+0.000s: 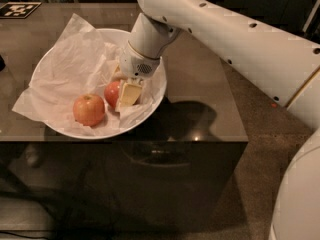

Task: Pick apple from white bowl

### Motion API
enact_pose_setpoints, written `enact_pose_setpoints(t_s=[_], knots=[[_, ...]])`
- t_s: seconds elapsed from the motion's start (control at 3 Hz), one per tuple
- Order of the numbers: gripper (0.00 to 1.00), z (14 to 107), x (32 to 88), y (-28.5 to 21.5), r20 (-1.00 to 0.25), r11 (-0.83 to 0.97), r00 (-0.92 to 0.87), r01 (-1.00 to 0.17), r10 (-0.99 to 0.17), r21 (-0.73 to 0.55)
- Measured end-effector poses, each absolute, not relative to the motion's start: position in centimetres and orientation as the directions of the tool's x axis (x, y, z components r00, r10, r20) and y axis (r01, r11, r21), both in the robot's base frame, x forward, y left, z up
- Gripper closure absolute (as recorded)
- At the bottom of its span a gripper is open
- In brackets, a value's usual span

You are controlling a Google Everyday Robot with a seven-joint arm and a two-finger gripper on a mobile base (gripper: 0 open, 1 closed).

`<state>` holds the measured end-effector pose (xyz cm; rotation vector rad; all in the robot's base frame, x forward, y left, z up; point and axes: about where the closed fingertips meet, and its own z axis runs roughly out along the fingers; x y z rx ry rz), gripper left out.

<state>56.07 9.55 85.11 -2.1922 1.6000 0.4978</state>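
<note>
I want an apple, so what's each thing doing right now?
white bowl: upright on the table.
tissue paper: crumpled, spilling over the rim.
apple: in the bowl, partly hidden by the gripper.
paler apple: lying free on the paper.
gripper: down in the bowl, against the apple.
</note>
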Motion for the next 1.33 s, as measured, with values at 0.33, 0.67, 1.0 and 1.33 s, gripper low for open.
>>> enact_pose_setpoints(t_s=[0.33, 0.67, 1.0, 1.33], knots=[[1.00, 87.1, 55.9, 9.4, -0.502, -0.255, 0.262, -0.963, -0.824, -0.084], [1.00, 88.6, 56.0, 9.4, -0.506, -0.248, 0.252, -0.966, -0.825, -0.076], [1.00, 89.4, 56.3, 9.3, -0.511, -0.246, 0.243, -0.967, -0.825, -0.062], [1.00, 90.5, 56.8, 9.1, -0.522, -0.246, 0.231, -0.968, -0.821, -0.041]])
